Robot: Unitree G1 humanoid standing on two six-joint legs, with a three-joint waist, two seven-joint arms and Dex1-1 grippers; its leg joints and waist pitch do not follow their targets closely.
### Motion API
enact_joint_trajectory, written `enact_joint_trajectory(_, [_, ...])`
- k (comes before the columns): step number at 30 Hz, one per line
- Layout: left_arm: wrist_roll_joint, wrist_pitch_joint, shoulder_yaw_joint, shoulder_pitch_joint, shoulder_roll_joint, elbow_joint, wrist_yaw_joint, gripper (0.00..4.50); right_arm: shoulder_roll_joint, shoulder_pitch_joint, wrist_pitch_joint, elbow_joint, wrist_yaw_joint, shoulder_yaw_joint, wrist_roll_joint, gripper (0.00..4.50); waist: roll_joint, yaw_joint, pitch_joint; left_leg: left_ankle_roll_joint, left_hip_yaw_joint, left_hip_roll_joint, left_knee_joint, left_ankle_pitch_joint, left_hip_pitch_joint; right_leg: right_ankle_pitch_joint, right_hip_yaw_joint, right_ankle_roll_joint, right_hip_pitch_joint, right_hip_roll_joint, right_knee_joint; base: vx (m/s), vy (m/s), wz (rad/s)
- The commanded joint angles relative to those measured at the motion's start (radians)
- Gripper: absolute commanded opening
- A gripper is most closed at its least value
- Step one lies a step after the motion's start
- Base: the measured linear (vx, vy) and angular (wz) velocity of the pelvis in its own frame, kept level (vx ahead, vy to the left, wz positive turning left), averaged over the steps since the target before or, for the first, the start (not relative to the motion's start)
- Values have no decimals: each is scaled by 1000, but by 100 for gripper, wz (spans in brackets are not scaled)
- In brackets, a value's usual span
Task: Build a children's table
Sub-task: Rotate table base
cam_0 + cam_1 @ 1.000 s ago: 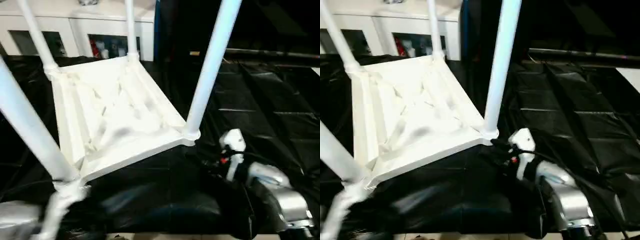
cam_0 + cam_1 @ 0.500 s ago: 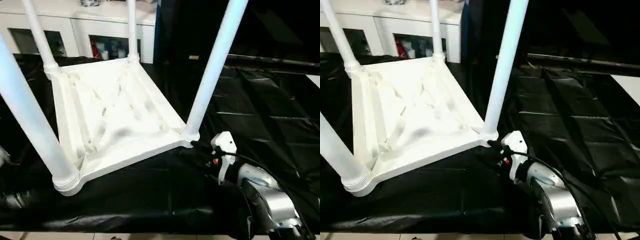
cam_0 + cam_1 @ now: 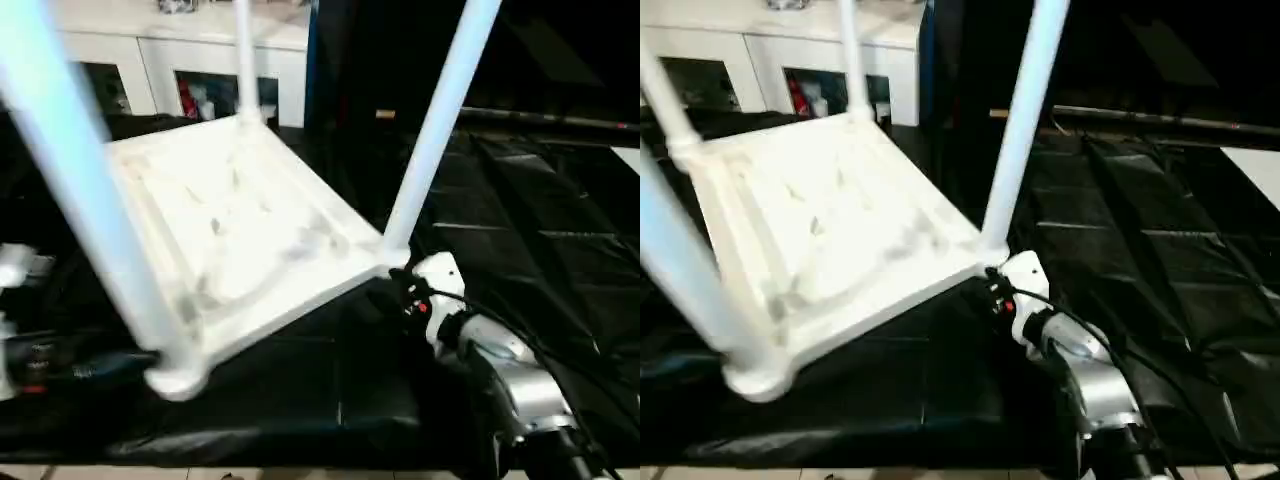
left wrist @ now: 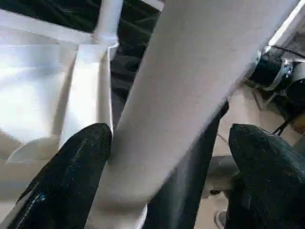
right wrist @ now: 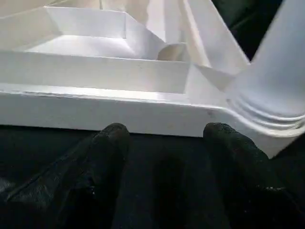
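The white children's table (image 3: 240,215) lies upside down and tilted on the black cover, with its legs pointing up. The near-left leg (image 3: 85,190) stands between the two black fingers (image 4: 71,176) of my left gripper (image 4: 167,157); one finger touches the leg and the other stands off it, so the gripper is open. The left gripper (image 3: 85,368) sits low beside the near-left corner socket (image 3: 175,380). My right gripper (image 5: 167,138) is open, its fingertips just under the table's rim (image 5: 95,107) at the right corner, by the right leg (image 3: 440,120).
A black cover (image 3: 560,230) lies over the large work table, creased on the right. White cabinets (image 3: 160,70) stand behind at the back left. A dark bar (image 3: 1160,122) runs across the back right. The work table's front edge (image 3: 300,450) is close below the grippers.
The table has turned and tipped, its near-left corner swinging right and towards me. My left gripper has come in around the near-left leg. The right gripper has edged closer to the right corner.
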Motion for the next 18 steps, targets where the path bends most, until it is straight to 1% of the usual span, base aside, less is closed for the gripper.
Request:
enact_joint_trajectory(1, [8,-10,-51,-33,-30,-34,37,443,9,-27,-15,33,-29,2,-19,279,26,-3,-41,-60,-30,52,-79,-369,27,-303,45,-190,16,-56,-70,0,0,0])
enact_joint_trajectory(2, [9,-15,-72,-53,-52,-40,50,443,18,-36,-19,46,-31,5,-20,279,26,-3,-44,-60,-29,52,-78,-360,25,-290,45,-189,18,-56,-68,0,0,0])
enact_joint_trajectory(3, [14,-25,-117,-90,-96,-50,72,443,36,-53,-22,74,-24,14,-18,279,23,-4,-44,-58,-29,52,-78,-354,25,-282,45,-187,18,-55,-67,0,0,0])
enact_joint_trajectory(4, [18,-31,-133,-102,-111,-52,78,443,41,-60,-25,85,-24,18,-20,279,20,-5,-44,-59,-28,51,-76,-351,25,-281,45,-187,19,-55,-68,0,0,0])
enact_joint_trajectory(5, [20,-33,-139,-106,-117,-53,80,443,43,-62,-25,90,-24,19,-21,279,20,-5,-45,-58,-28,51,-76,-344,24,-277,45,-188,21,-56,-67,0,0,0])
enact_joint_trajectory(6, [37,-50,-189,-146,-166,-49,99,443,58,-86,-35,130,-22,31,-30,279,16,-4,-46,-55,-27,51,-75,-330,22,-269,45,-185,23,-55,-66,0,0,0])
enact_joint_trajectory(7, [37,-50,-189,-146,-166,-49,99,443,58,-86,-35,130,-21,31,-30,279,18,-4,-47,-55,-27,51,-74,-324,23,-267,45,-186,22,-55,-66,0,0,0])
enact_joint_trajectory(8, [50,-62,-220,-166,-190,-45,102,443,66,-104,-45,158,-22,39,-42,279,19,-2,-47,-55,-26,50,-73,-323,24,-265,45,-187,22,-55,-65,0,0,0])
enact_joint_trajectory(9, [62,-70,-257,-191,-220,-39,105,443,73,-120,-54,181,-23,44,-49,279,15,-6,-47,-56,-28,51,-74,-317,19,-265,44,-186,25,-55,-64,0,0,0])
enact_joint_trajectory(10, [73,-80,-285,-211,-247,-31,106,443,78,-132,-56,198,-23,45,-50,279,17,-6,-46,-58,-27,52,-74,-322,22,-278,45,-181,23,-55,-67,0,0,0])
enact_joint_trajectory(11, [84,-91,-317,-234,-280,-18,109,443,81,-148,-64,222,-27,49,-57,279,19,-3,-47,-61,-26,52,-72,-330,28,-285,45,-183,19,-56,-69,0,0,0])
enact_joint_trajectory(12, [90,-98,-336,-248,-300,-9,112,443,83,-158,-70,236,-29,52,-61,279,18,-3,-48,-65,-26,51,-71,-324,24,-274,45,-188,23,-56,-67,0,0,0])
enact_joint_trajectory(13, [104,-111,-372,-271,-331,7,111,443,89,-174,-75,258,-24,49,-58,279,17,-5,-49,-65,-28,51,-72,-316,18,-266,45,-187,28,-56,-64,0,0,0])
enact_joint_trajectory(14, [116,-123,-401,-290,-357,21,111,443,93,-186,-81,275,-23,48,-60,279,20,-8,-49,-63,-27,49,-72,-317,17,-269,44,-181,28,-55,-66,0,0,0])
enact_joint_trajectory(15, [135,-142,-437,-315,-390,41,116,443,97,-201,-91,296,-21,46,-62,279,17,-10,-50,-63,-28,50,-70,-323,19,-272,44,-182,28,-56,-65,0,0,0])
enact_joint_trajectory(16, [142,-148,-446,-322,-400,48,119,443,98,-204,-94,301,-20,46,-63,279,17,-13,-51,-60,-28,49,-69,-317,15,-269,44,-180,30,-56,-66,0,0,0])
enact_joint_trajectory(17, [153,-158,-459,-333,-414,58,124,443,99,-209,-100,309,-19,46,-65,279,17,-13,-52,-58,-29,50,-67,-313,16,-259,45,-184,30,-58,-65,0,0,0])
enact_joint_trajectory(18, [171,-177,-485,-353,-441,76,129,443,101,-220,-111,328,-25,45,-69,279,13,-19,-51,-53,-30,50,-67,-299,8,-247,44,-187,36,-58,-62,0,0,0])
